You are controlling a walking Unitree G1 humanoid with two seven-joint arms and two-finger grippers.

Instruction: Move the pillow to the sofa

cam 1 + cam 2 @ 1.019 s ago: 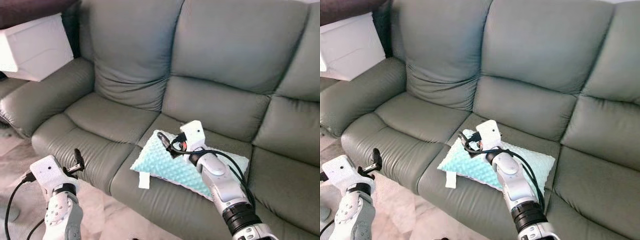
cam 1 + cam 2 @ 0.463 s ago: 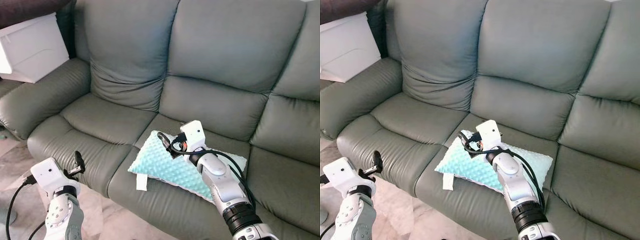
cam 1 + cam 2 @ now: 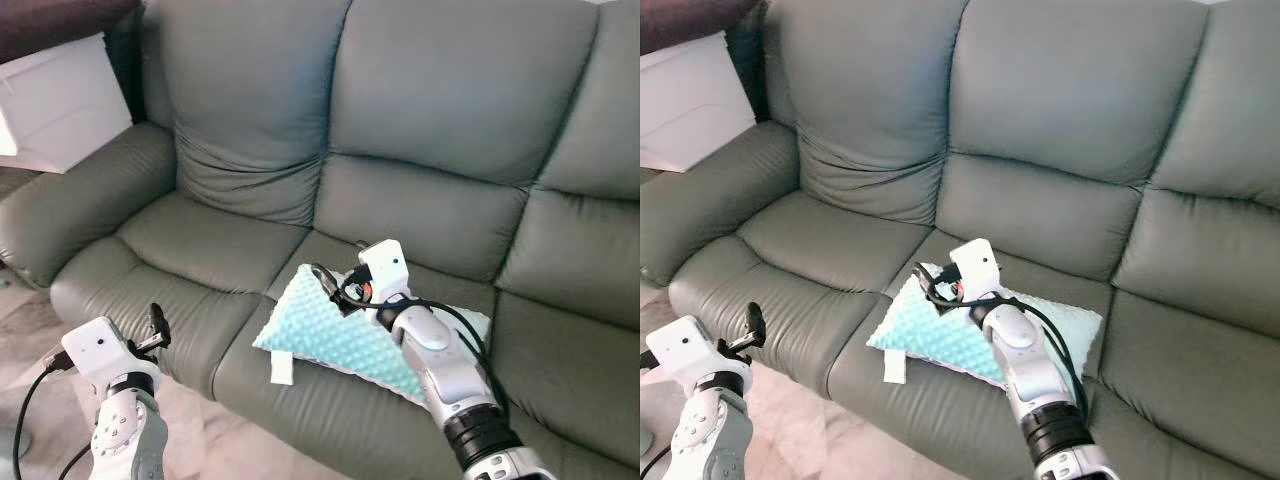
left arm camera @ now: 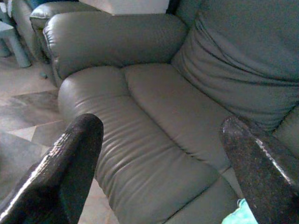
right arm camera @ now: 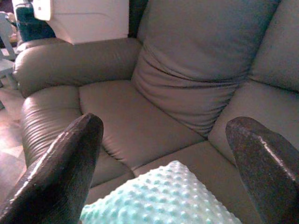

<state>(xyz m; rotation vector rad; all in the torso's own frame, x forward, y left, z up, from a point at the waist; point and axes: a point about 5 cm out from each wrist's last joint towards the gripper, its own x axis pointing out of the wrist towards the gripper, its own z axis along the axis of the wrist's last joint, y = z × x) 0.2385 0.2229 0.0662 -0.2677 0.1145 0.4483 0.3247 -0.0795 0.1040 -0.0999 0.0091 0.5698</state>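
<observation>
Just beneath the right claw (image 3: 327, 281), the pillow (image 3: 340, 331) lies on the sofa (image 3: 230, 240) seat. Its fingers are spread wide, empty, apparently after release. The left claw (image 3: 156, 326) hangs open, idle

No text, brand, number or sign can be read anywhere in these views; the small white tag (image 3: 281, 367) hanging from the pillow (image 3: 340, 335) looks blank at this size, and the white box (image 3: 62, 100) beside the sofa (image 3: 430, 120) carries no legible marking
</observation>
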